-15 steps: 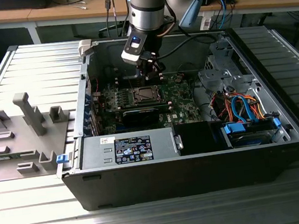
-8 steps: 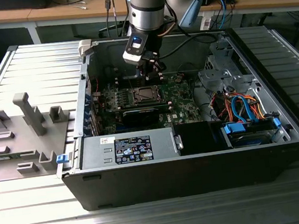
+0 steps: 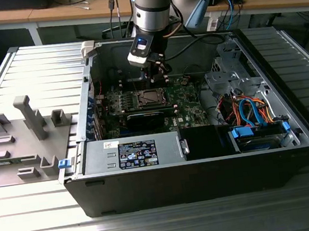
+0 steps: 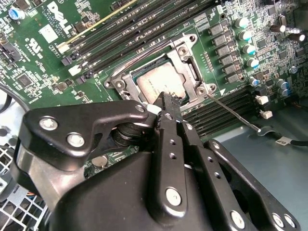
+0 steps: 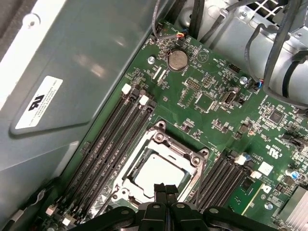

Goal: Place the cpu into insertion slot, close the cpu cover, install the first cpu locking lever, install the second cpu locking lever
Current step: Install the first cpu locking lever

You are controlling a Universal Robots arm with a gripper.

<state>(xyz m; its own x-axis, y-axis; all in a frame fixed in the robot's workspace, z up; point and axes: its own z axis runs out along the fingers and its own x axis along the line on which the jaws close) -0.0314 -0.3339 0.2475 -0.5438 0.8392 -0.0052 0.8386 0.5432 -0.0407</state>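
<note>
The arm (image 3: pixel 152 8) reaches down into an open black case (image 3: pixel 207 176) lying on a ridged metal tabletop (image 3: pixel 35 62). The fingers (image 3: pixel 157 70) hang just above the slot (image 3: pixel 148 98) on the green board (image 3: pixel 190 108).

In both wrist views the fingers (image 4: pixel 166 103) (image 5: pixel 161 190) are pressed together tip to tip with nothing between them, poised over one edge of the cpu (image 4: pixel 161 82) (image 5: pixel 159 171). I cannot tell whether they touch it. The cpu lies flat in the slot, its dull silver top showing through the window of the cover (image 4: pixel 190 72) (image 5: pixel 163 142), which lies down around it. In the second wrist view a thin lever (image 4: pixel 236 113) sticks out from one corner of the cover, slanting away over the memory slots.

Long memory slots (image 5: pixel 115 139) run along both sides of the slot, and a coin cell (image 5: pixel 177 59) sits further off on the board.

For writing: a white label (image 5: pixel 37 103) sits on the grey metal panel beside the board, a dark printed sticker (image 3: pixel 138 153) is on the power supply at the front of the case, and white lettering marks the board

Grey holders (image 3: pixel 30 116) stand on the tabletop at the exterior view's left
</note>
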